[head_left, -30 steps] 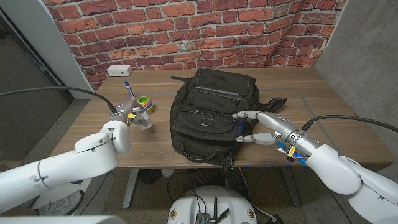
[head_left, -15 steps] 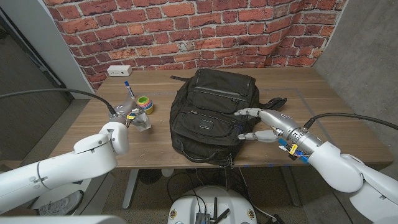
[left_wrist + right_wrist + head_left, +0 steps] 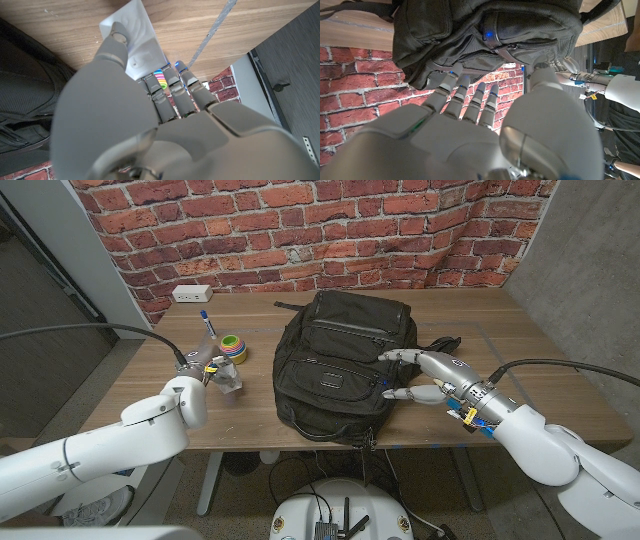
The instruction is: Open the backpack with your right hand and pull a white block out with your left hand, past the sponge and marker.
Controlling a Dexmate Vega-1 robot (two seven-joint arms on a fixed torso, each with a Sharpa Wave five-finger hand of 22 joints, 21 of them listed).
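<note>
The right hand stands at the right flank of the black fabric backpack, fingers spread with a gap between thumb and fingers, and grips nothing. Over the last second it has barely moved, and its fingertips still sit just at the front panel's edge; the backpack itself has not moved and its zippers appear closed, so the opening step is judged not yet begun. In the right wrist view the fingers reach toward the zippered pockets without a visible hold on any pull. The left hand waits on the table well apart from the backpack, gripping a white flat block-like piece. Just beyond it lie a stack of nested rainbow-coloured cups and a blue-capped marker. Farther back, a white power strip lies near the brick wall.
</note>
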